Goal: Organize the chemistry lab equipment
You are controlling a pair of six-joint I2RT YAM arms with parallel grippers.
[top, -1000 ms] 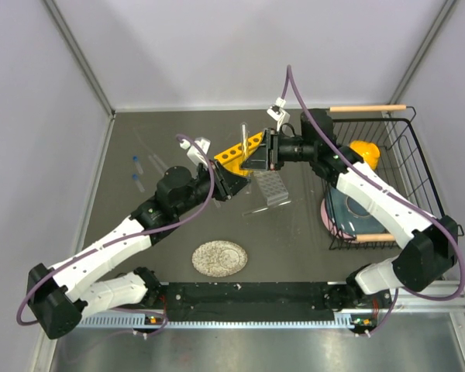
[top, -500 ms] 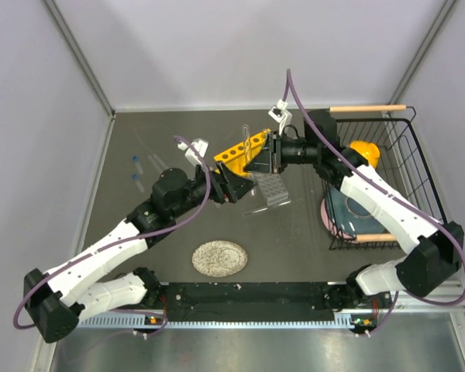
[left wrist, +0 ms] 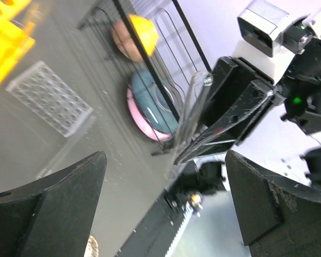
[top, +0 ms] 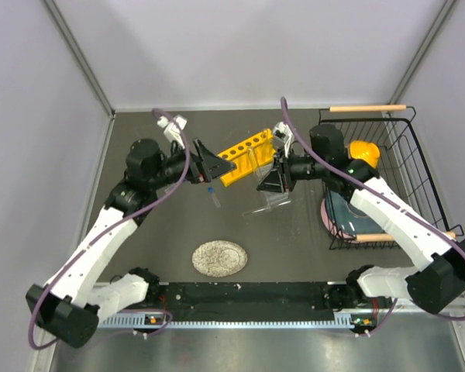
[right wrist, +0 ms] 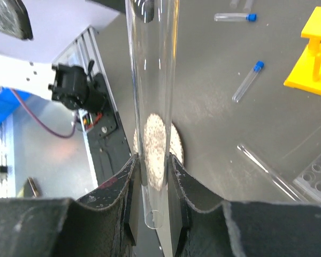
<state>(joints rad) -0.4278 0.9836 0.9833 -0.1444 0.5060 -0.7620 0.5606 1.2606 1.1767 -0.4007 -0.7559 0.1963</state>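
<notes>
**Glass tube (right wrist: 152, 80) pinched low in the right gripper (right wrist: 152, 166), clear of the table**

Thin-walled, clear and smooth, it should be light and stiff but slippery. It would likely crack under a hard squeeze or a knock against the yellow rack (top: 244, 153). The right gripper's pads are clamped on it near its rounded end, so most of its length runs free beyond the grip and could lever or tilt. A hold nearer the middle would probably steady it, with only gentle pressure.

It hangs just beside the yellow rack and above the gridded rack (top: 275, 198). The left gripper (top: 215, 165) faces it from across the yellow rack, jaws wide apart and empty. A vial (top: 211, 194) and a loose tube (right wrist: 262, 166) lie flat on the table (top: 139, 232). Both are round and may roll when nudged.
</notes>
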